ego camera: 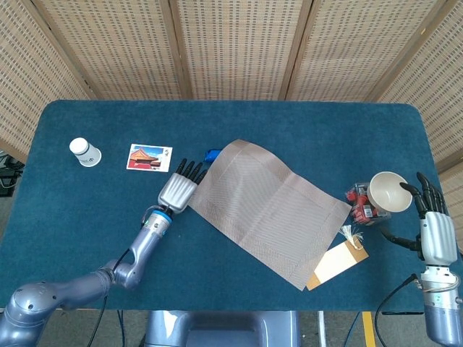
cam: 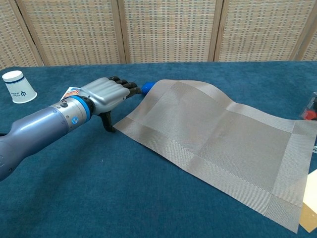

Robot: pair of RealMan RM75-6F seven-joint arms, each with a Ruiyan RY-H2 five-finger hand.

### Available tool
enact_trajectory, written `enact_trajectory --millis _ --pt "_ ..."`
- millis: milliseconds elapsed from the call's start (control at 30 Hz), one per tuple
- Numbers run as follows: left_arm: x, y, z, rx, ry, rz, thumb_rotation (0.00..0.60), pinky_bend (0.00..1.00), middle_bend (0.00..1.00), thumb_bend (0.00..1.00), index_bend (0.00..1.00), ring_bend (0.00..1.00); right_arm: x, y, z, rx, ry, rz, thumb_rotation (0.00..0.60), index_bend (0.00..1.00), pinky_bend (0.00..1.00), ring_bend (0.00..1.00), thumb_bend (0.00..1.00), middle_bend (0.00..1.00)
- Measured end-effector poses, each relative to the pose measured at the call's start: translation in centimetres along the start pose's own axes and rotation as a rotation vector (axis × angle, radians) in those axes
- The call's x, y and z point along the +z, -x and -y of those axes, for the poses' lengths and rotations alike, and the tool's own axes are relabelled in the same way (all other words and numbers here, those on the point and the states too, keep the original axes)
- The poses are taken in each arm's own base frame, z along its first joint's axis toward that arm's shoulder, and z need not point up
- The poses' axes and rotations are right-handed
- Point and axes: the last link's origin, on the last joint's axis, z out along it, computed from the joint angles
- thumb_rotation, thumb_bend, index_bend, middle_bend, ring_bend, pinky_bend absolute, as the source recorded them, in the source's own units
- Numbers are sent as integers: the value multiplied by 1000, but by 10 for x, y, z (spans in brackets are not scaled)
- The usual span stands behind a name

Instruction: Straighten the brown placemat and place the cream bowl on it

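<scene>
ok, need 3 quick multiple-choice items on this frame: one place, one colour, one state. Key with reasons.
1. Where is the bowl?
A. on the placemat
B. off the placemat, by the right hand
C. beside the paper cup

2. What colour is the table cover?
A. dark blue
B. red
C. white

3. How does the placemat lie?
A. folded in half
B. square to the table edge
C. skewed, one part humped up

Key:
1 B: it sits at the far right next to the right hand.
2 A: blue shows all round.
3 C: its edges run diagonally, with a hump in the chest view, the left hand at its corner.
</scene>
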Motion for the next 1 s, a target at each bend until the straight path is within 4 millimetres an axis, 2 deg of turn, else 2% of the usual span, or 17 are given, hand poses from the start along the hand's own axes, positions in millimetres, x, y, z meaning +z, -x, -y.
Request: enact_trajectory --millis 167,433,667,867,967,1000 --pt "4 1 -3 14 0 2 600 0 0 101 72 0 1 -1 -1 7 2 -7 600 205 0 0 214 0" --pt "8 4 -12 32 2 0 600 0 0 311 80 0 0 0 1 14 -4 -4 600 208 0 0 213 0" --pt "12 4 -20 35 1 -14 600 0 0 365 80 0 0 0 2 30 -4 2 600 211 0 0 214 0" --pt "14 2 -29 30 2 -42 600 0 0 497 94 0 0 1 3 43 -8 12 600 213 0 0 218 0" --pt "14 2 -31 22 7 -50 600 0 0 529 161 0 0 1 3 44 -11 12 600 213 0 0 222 0" --pt "14 2 -32 22 8 -53 600 0 0 535 222 0 0 1 3 44 -12 12 600 213 0 0 223 0"
